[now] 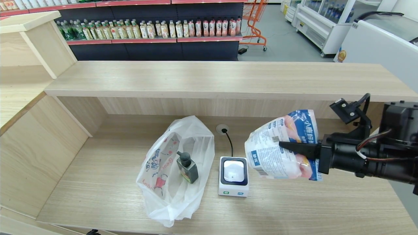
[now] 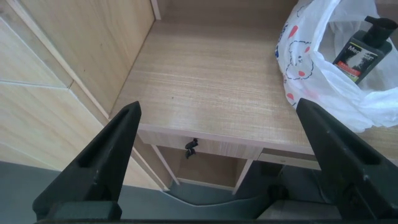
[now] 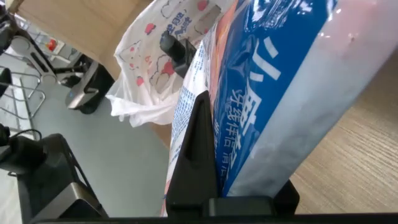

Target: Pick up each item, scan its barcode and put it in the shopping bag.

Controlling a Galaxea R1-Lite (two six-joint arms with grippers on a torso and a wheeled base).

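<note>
The counter (image 1: 287,202) was pale wood-grain board, matt and smooth with a fine streaked grain, and on it the bag (image 1: 163,199) was thin, crinkled, half-clear white plastic with a soft sheen and red print. The bottle (image 1: 188,169) inside was dark plastic with a matt black pump, while the scanner (image 1: 233,190) had a smooth white plastic shell around a glossy dark-framed window. The packet (image 1: 277,160) was glossy, slightly wrinkled plastic film printed blue and white, and the right gripper (image 1: 283,145) and left gripper (image 2: 217,121) looked matt black and hard.
</note>
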